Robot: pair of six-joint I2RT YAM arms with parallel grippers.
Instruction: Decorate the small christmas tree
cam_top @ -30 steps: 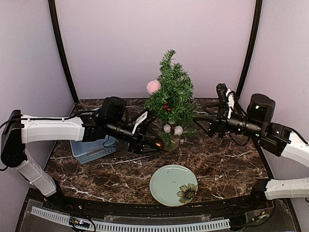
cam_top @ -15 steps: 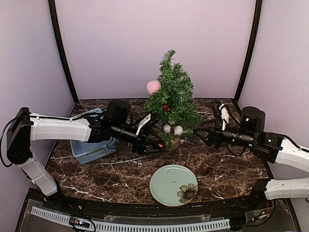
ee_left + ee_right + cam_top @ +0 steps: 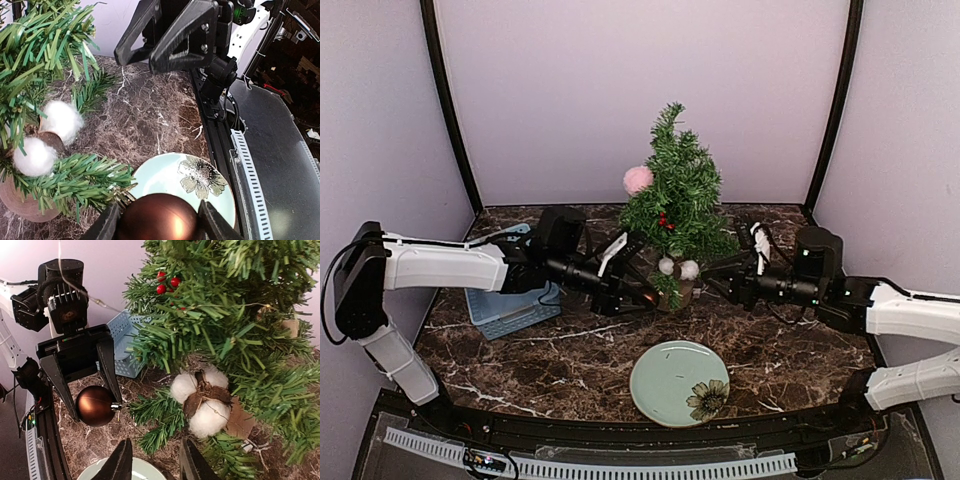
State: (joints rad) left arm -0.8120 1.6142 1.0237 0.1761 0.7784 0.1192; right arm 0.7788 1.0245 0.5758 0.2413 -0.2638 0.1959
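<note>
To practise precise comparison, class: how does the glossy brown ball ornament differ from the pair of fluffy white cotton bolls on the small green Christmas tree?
The glossy brown ball ornament is smooth and reflective; the fluffy white cotton bolls are matte and soft-looking. The ornament is held beside the small green Christmas tree, clamped in the left gripper; the bolls sit among its lower branches. Both are rounded decorations.

Noted on the left arm and right arm: long links in smooth white shells, joints and wrist sections in round black housings, thin black cables looping along the wrists. The left gripper and right gripper are matt black, each with a small white piece on top and flat, open-frame triangular fingers tapering to narrow tips. Small silver screw heads sit on the right gripper's fingers, with a spot of green light on the black body behind them.
</note>
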